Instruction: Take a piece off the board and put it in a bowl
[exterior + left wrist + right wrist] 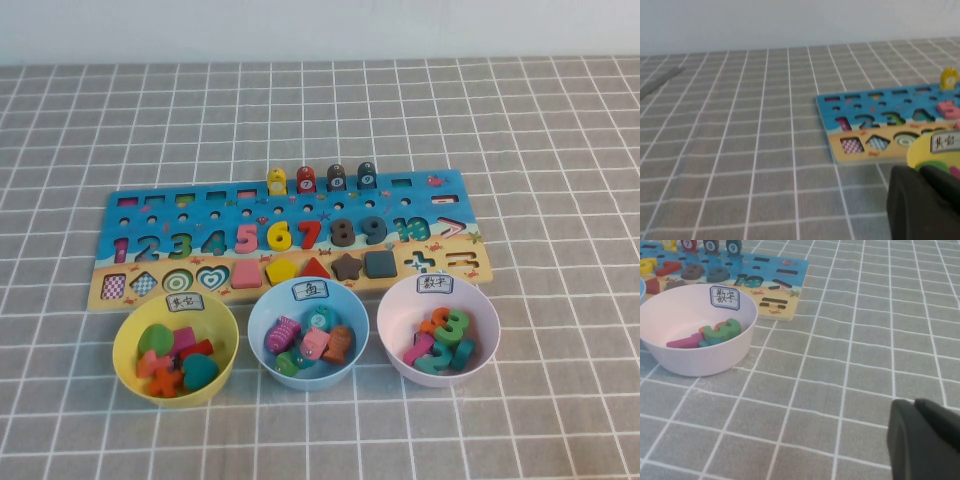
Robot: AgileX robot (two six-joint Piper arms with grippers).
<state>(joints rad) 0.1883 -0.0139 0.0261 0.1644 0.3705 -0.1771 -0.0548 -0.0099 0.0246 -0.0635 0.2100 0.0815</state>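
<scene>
The blue board (pixel 150 207) lies across the middle of the table, with coloured numerals and four fish blocks standing along its far edge: yellow (pixel 277 181), red and two dark grey. The light blue bowl (pixel 262 312) stands in front of it and holds several fish blocks, among them a pale pink one (pixel 315 343). Neither gripper shows in the high view. My left gripper (pixel 917 170) hangs shut and empty over the cloth, near the board's left end (pixel 837 127) and the yellow bowl. My right gripper (pixel 914 402) hangs shut and empty over the cloth, right of the pale pink bowl.
A yellow bowl (pixel 127 335) with shape pieces stands left of the blue bowl. A pale pink bowl (pixel 392 305) with numerals stands on the right; it also shows in the right wrist view (pixel 670 310). Grey checked cloth covers the table.
</scene>
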